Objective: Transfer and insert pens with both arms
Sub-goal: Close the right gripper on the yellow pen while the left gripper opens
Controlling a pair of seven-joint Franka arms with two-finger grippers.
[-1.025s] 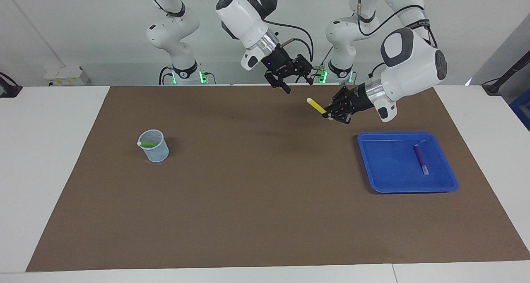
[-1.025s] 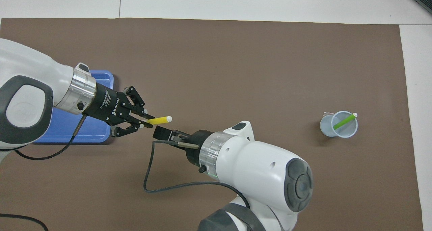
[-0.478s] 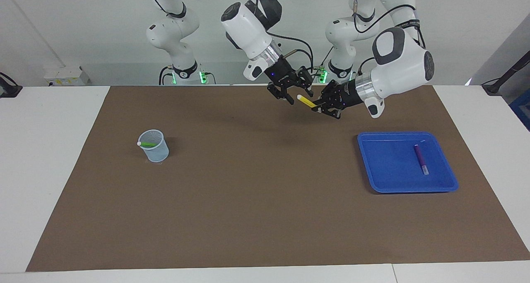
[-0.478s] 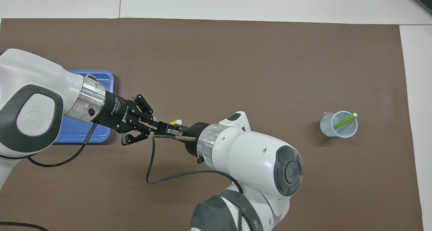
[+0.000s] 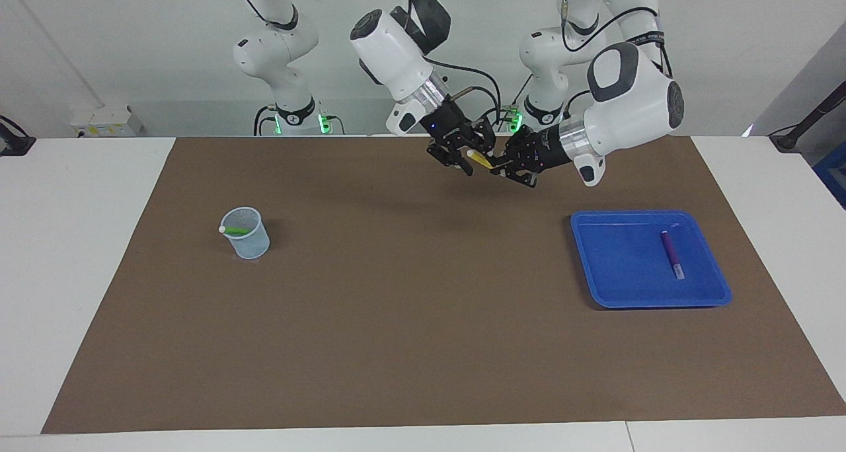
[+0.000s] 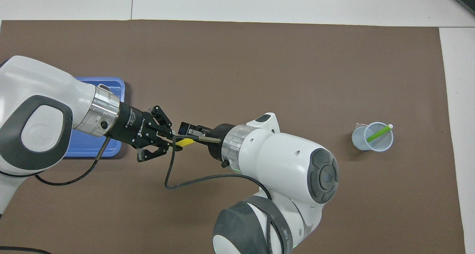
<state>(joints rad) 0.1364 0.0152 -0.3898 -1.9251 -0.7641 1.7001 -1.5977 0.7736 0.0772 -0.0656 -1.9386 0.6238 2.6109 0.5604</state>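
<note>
Midair, both grippers (left gripper [image 5: 507, 168], right gripper [image 5: 468, 156]) at yellow pen [image 5: 480, 160]

Yellow pen [image 5: 480, 160] midair, green [image 5: 236, 230] in cup [image 5: 254, 244], purple [image 5: 671, 252] in tray [image 5: 615, 287]

The mat [image 5: 410, 320] looks matt brown, like paper or felt. The tray [image 5: 621, 287] is smooth blue plastic, the cup [image 5: 250, 240] translucent plastic. Arm shells [image 6: 282, 165] are glossy white; wrist rings [image 6: 233, 150] look like brushed metal.
</note>
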